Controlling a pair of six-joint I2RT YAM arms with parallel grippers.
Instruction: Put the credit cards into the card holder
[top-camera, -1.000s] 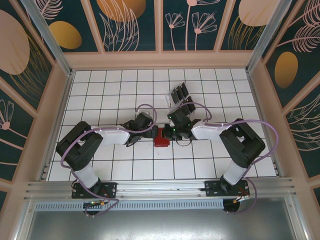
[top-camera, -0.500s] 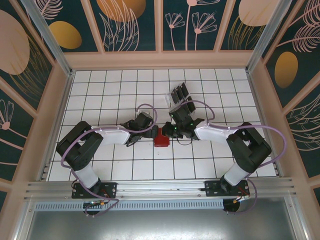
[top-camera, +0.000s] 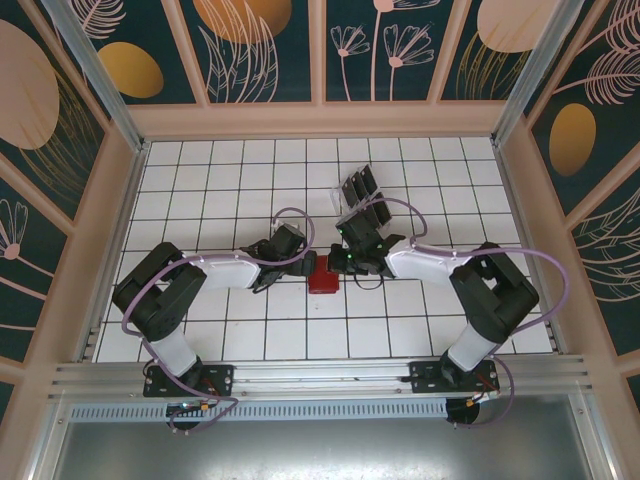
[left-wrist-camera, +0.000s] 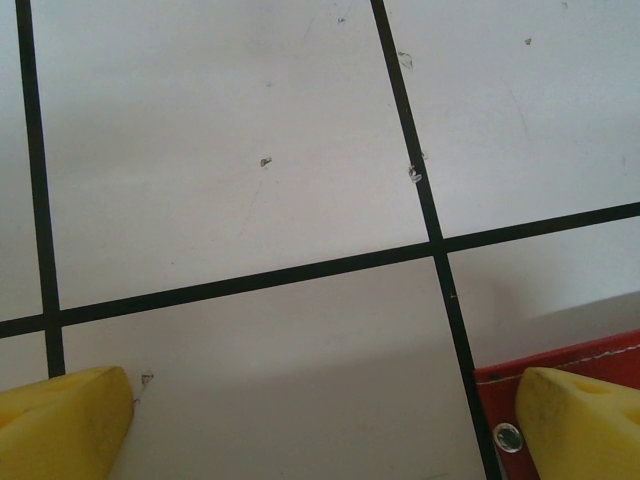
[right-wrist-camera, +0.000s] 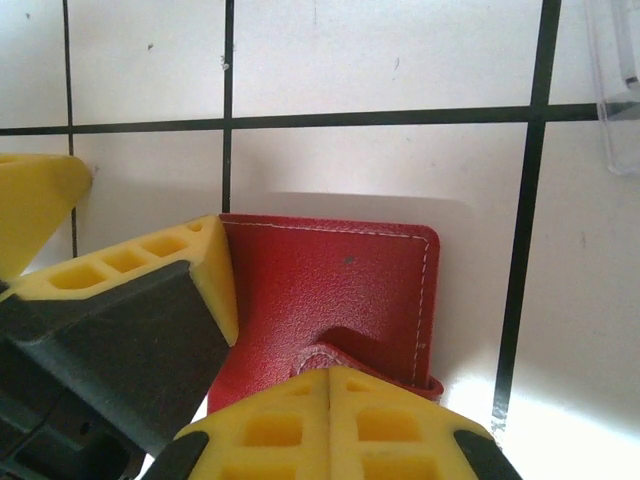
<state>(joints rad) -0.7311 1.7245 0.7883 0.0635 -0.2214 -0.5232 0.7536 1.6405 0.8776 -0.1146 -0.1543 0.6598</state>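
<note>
Red and grained, with pale stitching along its edge, the small flat square wallet (right-wrist-camera: 340, 285) lies outer face up on the white tabletop with black grid lines (right-wrist-camera: 400, 60). It is directly ahead of the right gripper (right-wrist-camera: 330, 405), whose two yellow fingertips are pressed flat against each other with no gap. A raised red tab on the wallet's near edge sits right at those tips, but I cannot tell whether it is pinched between them. The left gripper (left-wrist-camera: 320, 430) is spread wide, its yellow fingers (left-wrist-camera: 60, 425) far apart. In the left wrist view one tip is over bare tabletop and the other overlaps the wallet's corner, beside a small metal rivet (left-wrist-camera: 508, 436). In the right wrist view, one of those left fingers lies against the wallet's left edge and the other is further left over the tabletop. In the top view the two grippers face each other across the wallet, one on either side. The glossy black rectangular cards (top-camera: 358, 188) stand in a clear plastic slotted rack (top-camera: 338, 200) beyond the right gripper's fingers, apart from the wallet. A corner of that rack shows ahead and to the right of the closed fingertips in the right wrist view.
</note>
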